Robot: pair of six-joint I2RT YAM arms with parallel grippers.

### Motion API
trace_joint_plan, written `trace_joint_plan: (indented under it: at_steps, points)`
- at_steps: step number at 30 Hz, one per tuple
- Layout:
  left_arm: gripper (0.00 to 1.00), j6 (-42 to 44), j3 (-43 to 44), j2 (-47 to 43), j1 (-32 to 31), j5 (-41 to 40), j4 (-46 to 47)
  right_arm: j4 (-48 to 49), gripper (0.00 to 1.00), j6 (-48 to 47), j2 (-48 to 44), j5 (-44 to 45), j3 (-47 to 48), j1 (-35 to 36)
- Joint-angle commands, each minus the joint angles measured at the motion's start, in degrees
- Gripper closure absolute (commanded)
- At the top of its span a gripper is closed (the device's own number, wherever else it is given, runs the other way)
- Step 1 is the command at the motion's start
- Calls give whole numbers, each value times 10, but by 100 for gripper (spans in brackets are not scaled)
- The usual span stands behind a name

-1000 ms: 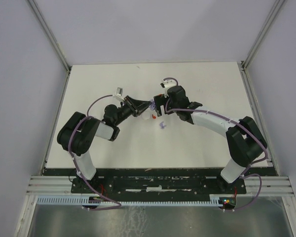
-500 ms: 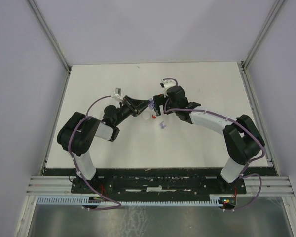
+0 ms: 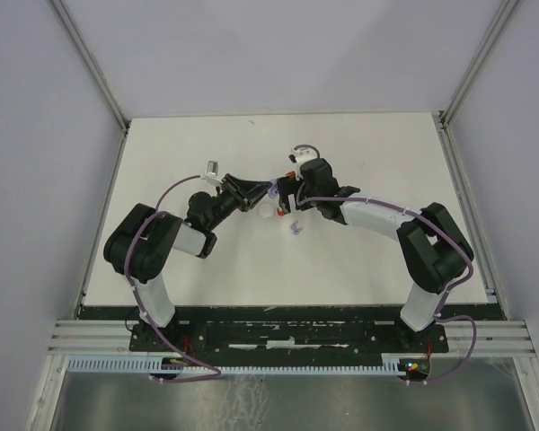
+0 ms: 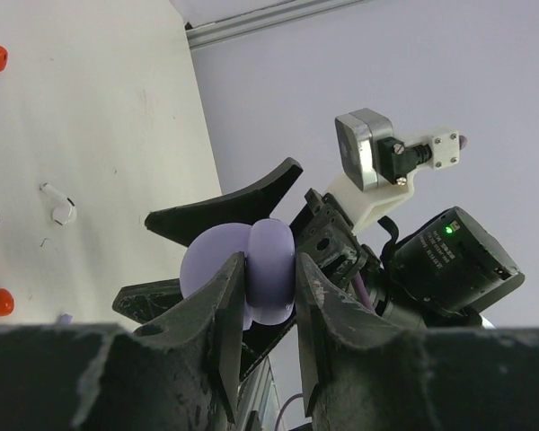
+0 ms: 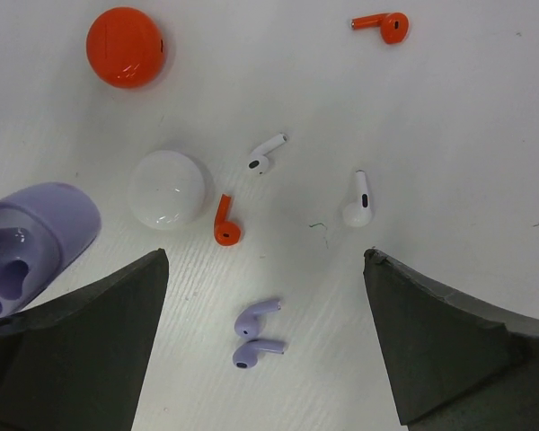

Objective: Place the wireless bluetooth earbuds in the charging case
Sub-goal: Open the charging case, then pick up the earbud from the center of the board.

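The left gripper [image 4: 271,274] is pinching the lavender charging case [image 4: 214,262], lower centre of its wrist view. The right gripper [image 5: 262,262] is hovering spread wide above the lavender earbuds [image 5: 245,321] lying bottom-centre on the white table [image 5: 467,117].

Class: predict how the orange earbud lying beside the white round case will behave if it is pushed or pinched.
The orange earbud looks tiny, so it is probably very light and easily flicked away. Its bulbous head and thin stem suggest it would pivot rather than slide straight. Its smooth-looking plastic may slip from a pinch.
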Motion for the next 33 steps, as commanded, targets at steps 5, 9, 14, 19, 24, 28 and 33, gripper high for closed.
trace_joint_plan:
  at_steps: [5, 9, 14, 19, 24, 28, 33]
  points:
    - [71, -32, 2, 1, -21, 63, 48, 58, 2, 12, -12, -9, 22, 6]
    - [79, -34, 2, 6, -21, 60, 51, 49, 2, 6, -36, -3, 5, -1]
    - [82, -36, -2, 16, -20, 58, 60, 31, 2, 3, -65, 8, -9, -13]
    - [83, -49, -13, 30, -12, 48, 82, -14, 2, -2, -108, 30, -18, -28]
    - [87, -80, -32, 56, 5, 32, 132, -72, 2, -4, -127, 56, -7, -36]
    - [87, -97, -61, 61, 25, 8, 156, -116, 2, -2, -115, 46, 16, -38]
    - [88, -115, -110, 29, 41, -59, 155, -169, 7, 4, -80, 15, 51, -38]
